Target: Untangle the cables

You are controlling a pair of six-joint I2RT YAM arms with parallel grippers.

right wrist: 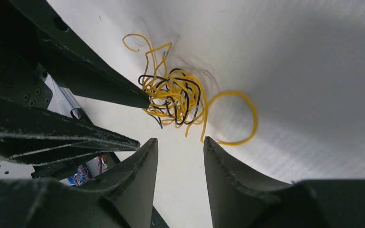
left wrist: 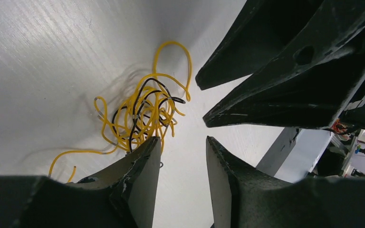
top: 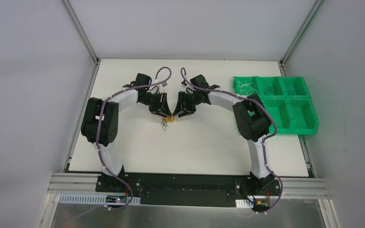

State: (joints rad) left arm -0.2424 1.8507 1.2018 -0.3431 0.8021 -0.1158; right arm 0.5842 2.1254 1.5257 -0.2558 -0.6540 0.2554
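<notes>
The left tool (left wrist: 180, 145) is open. There is a wide gap between its two fingers, and nothing sits in the gap. The tip of one finger touches the edge of the cables (left wrist: 142, 111). The other finger is apart from them.

The cables are a small messy ball of thin yellow wires and thin black wires, all looped through each other. The ball lies on the white tabletop (left wrist: 38, 57), off to one side of the left tool's gap and not inside it. One big yellow loop sticks out of the ball on one side. A long yellow wire trails away across the tabletop on the other side.

The right tool (right wrist: 179, 142) is open too, about as wide, and it holds nothing. The ball lies just in front of its fingertips. It is very near them but does not seem to touch them.

From above, both tools point down and lean toward each other in the middle of the tabletop. Their tips are close together, and the ball lies right under and between them.

Well away, at the right side of the tabletop, is a green tray (top: 285, 97) split into bins. One far bin holds a small bunch of white wires (top: 246, 87). The bin next to it holds some dark wires (top: 267, 88).
</notes>
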